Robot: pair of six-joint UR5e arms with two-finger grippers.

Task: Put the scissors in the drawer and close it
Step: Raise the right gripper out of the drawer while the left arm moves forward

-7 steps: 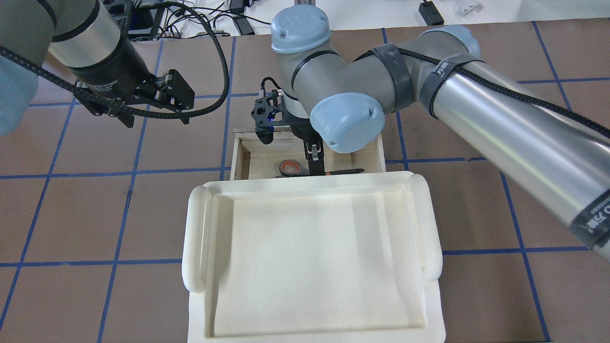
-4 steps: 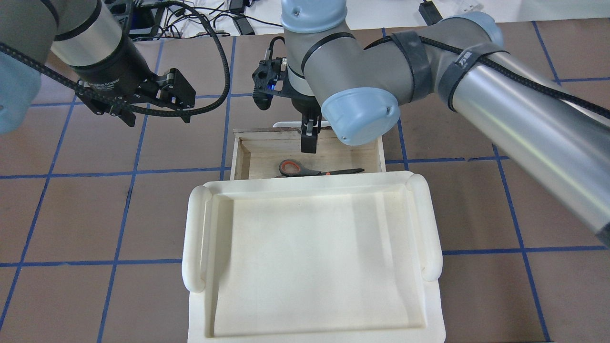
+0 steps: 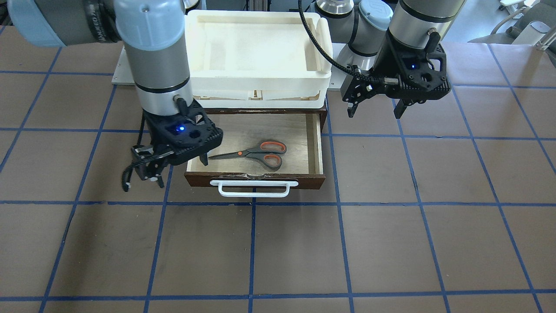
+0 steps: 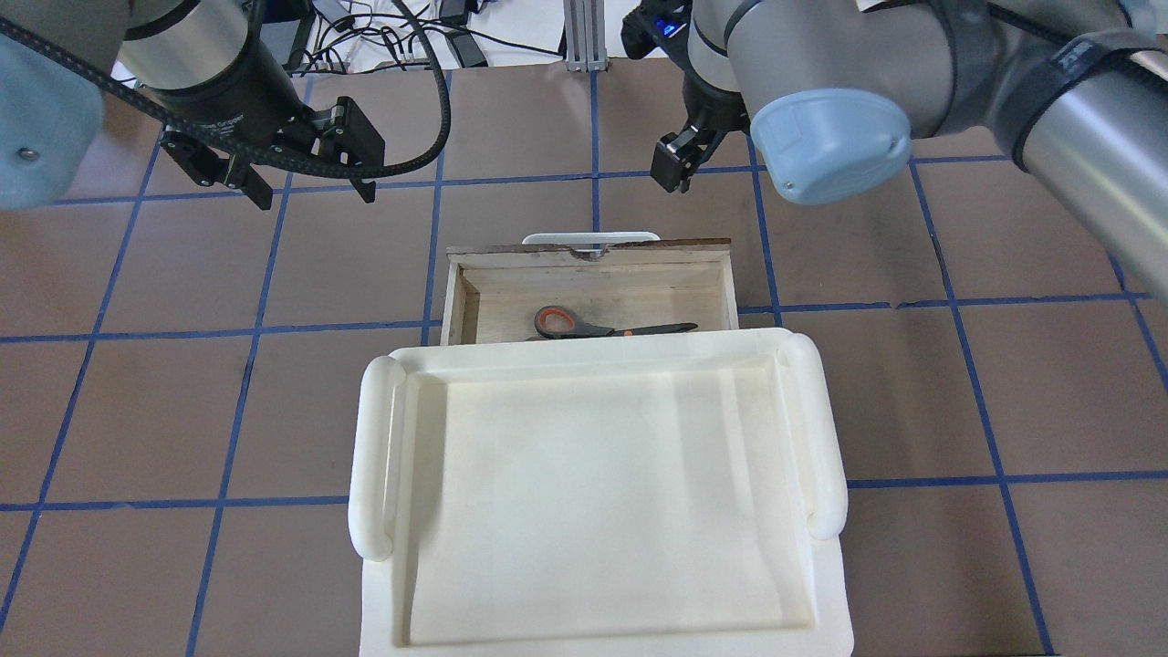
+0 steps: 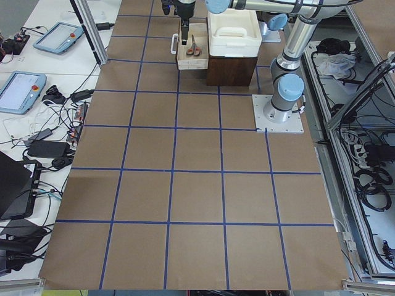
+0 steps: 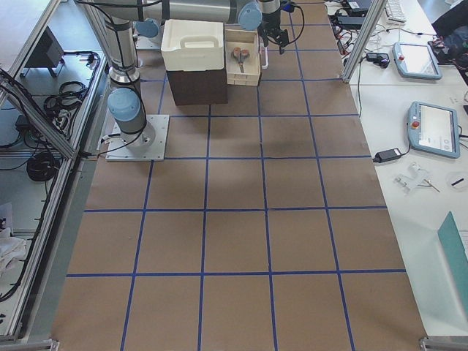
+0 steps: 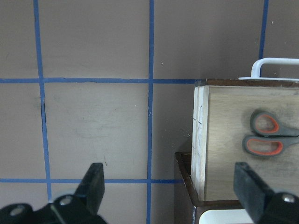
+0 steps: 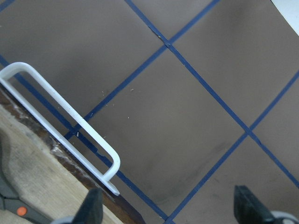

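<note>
Since the frame a second back, I had watched the right tool (image 8: 168, 211) rise out of the drawer (image 4: 453, 301) and swing off past its dark front. The scissors (image 4: 584, 326) stayed where they lay.

Reading the overhead view from the left, the left tool (image 4: 310, 187) hung over the brown worktop (image 4: 182, 411), clear of the drawer's left side. Its fingers were spread wide and held nothing. Its wrist camera caught the drawer's side wall and the orange-lined handles.

In the middle, the drawer stood pulled out from under the white tray (image 4: 593, 493), which sat on a dark cabinet (image 5: 231, 71). The scissors rested flat on the plywood floor, handles toward the left and blades pointing right. From overhead the tray's edge hid part of them; the front-facing camera showed them whole. The white bar handle (image 3: 254, 189) was untouched.

To the right, the right tool hovered above the worktop just beyond the drawer's front, off the right end of the handle. Its fingers were released, wide apart and empty.
</note>
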